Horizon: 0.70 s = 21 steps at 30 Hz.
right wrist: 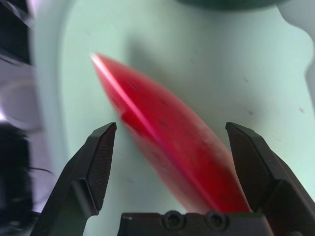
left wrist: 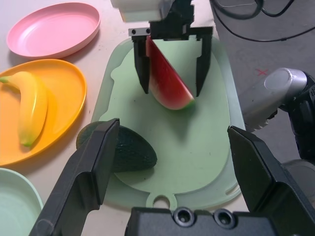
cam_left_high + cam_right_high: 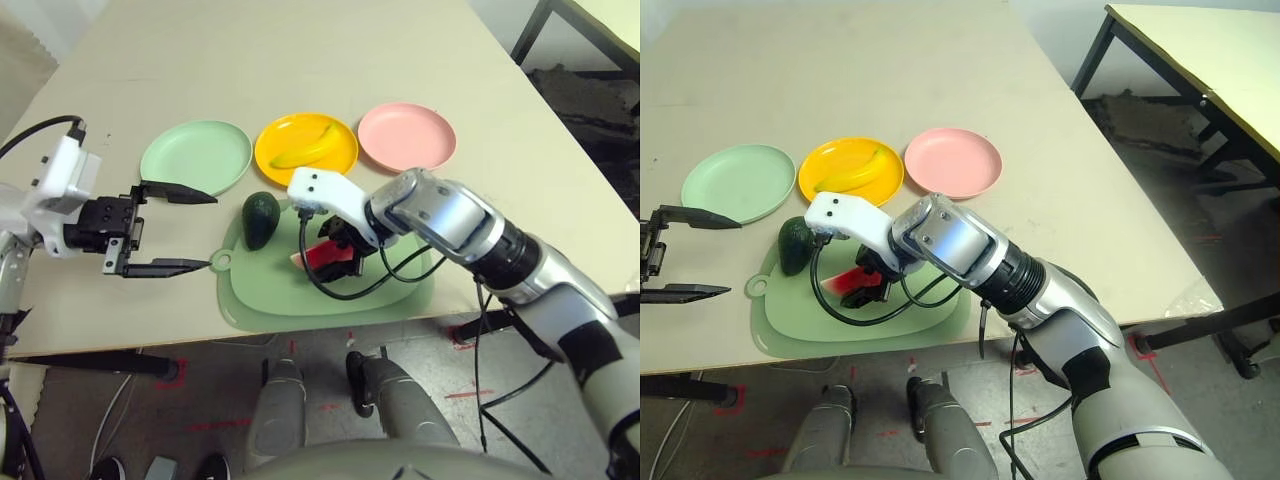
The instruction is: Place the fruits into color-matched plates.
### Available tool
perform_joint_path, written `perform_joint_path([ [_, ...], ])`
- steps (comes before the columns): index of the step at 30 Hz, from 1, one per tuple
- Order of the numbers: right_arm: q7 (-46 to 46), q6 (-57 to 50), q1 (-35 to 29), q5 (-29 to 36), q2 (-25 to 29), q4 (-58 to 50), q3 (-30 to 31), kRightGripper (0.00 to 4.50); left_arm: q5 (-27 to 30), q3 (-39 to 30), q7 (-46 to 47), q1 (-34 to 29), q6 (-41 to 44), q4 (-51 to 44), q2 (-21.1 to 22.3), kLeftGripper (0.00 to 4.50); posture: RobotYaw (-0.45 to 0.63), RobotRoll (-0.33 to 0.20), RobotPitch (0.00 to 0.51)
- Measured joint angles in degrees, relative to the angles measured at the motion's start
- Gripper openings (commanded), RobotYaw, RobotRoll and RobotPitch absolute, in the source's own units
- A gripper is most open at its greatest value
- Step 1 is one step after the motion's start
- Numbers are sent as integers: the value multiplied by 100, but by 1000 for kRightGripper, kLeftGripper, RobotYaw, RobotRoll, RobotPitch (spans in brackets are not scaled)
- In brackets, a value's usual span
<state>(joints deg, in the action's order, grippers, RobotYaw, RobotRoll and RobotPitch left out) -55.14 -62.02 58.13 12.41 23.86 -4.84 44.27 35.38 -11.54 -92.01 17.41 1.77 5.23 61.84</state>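
The left gripper [image 3: 190,228] is found with its fingers wide apart, held above the bench [image 3: 230,60] near its left edge. The mint green plate [image 3: 197,157] is sited leftmost of three, well back from the bench's front edge. By the left end of the cutting mat [image 3: 250,298], which lies along that front edge, the avocado [image 3: 261,220] is noted. In the yellow-orange plate [image 3: 268,140] the banana [image 3: 305,150] is contained. The watermelon wedge [image 2: 167,81] is located on the mat, between the parted fingers of the right gripper [image 1: 171,125]. The pink plate [image 3: 407,136] is seated rightmost, beside the yellow-orange one.
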Motion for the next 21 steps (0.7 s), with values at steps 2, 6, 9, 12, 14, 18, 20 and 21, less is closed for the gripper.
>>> perform_joint_path([
  [2, -39, 283, -56, -167, 130, 42, 98, 4473, 0, 0, 3, -7, 0, -29, -14, 4500, 97, 0, 213],
  [6, -246, 812, -80, -448, 343, 115, 220, 4473, 0, 0, 18, -6, 3, -66, -44, 4500, 97, 0, 213],
  [9, -377, 1051, -80, -606, 361, 187, 228, 4473, 0, 0, 21, -3, 13, -78, -52, 4500, 94, 0, 212],
  [12, -475, 1199, -81, -731, 308, 262, 227, 4473, 0, 0, 22, 12, 23, -81, -52, 4500, 94, 0, 212],
  [14, -510, 1242, -81, -811, 254, 307, 225, 4305, 0, 0, 25, 26, 24, -83, -52, 4500, 99, 0, 213],
  [18, -590, 1249, -130, -854, 145, 308, 214, 3170, -1, 0, 28, 33, 25, -83, -51, 4500, 99, 0, 213],
  [20, -627, 1250, -174, -860, 112, 287, 198, 2432, -1, 0, 36, 33, 28, -83, -51, 4500, 100, 0, 214],
  [21, -628, 1259, -179, -872, 104, 270, 174, 2287, -2, 0, 40, 33, 32, -84, -51, 4500, 100, 0, 214],
])
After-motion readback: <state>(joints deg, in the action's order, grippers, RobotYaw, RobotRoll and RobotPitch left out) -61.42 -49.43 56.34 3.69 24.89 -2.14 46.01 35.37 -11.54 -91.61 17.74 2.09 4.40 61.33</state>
